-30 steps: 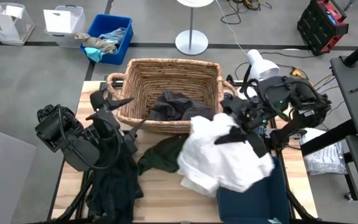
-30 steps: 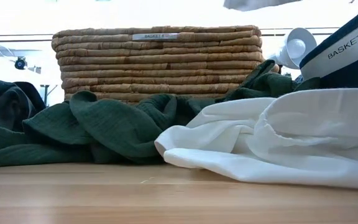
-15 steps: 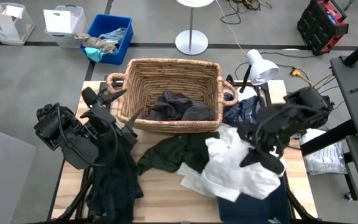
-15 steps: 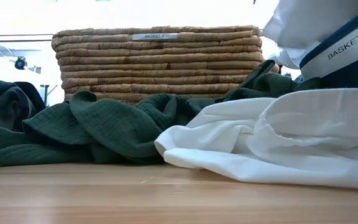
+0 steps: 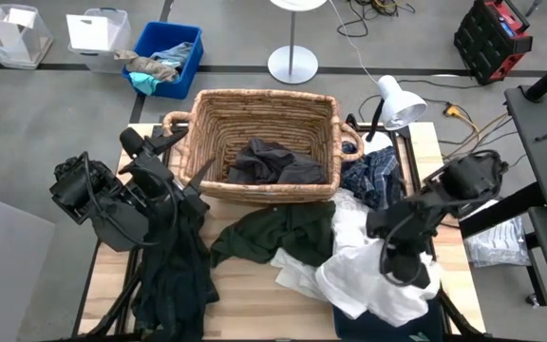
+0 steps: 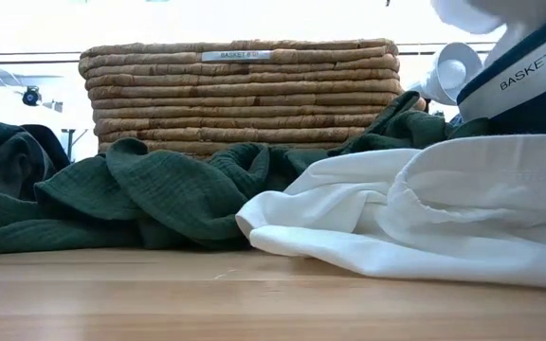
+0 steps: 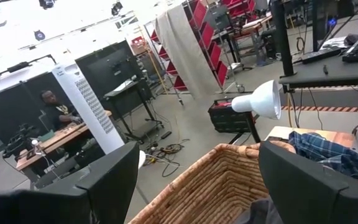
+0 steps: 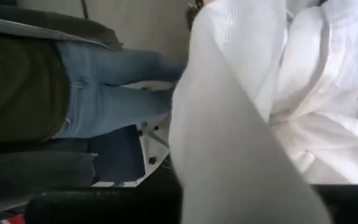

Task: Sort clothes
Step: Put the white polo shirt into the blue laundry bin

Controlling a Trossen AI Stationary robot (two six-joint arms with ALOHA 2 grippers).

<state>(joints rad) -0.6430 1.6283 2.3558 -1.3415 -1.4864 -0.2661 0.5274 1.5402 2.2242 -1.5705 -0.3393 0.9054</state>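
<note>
My right end effector is clamped on a white garment over the navy bin (near table edge). Left end effector spread wide, empty, beside the wicker basket holding dark grey clothes. Dark green garment lies on the table.

A dark grey garment lies crumpled inside the wicker basket. Just in front of the basket a dark green garment sprawls on the table, touching a heap of white garments that spills over a navy bin. A navy-blue plaid garment sits bunched beside the basket's right end. A black garment hangs over the table's left front.
</note>
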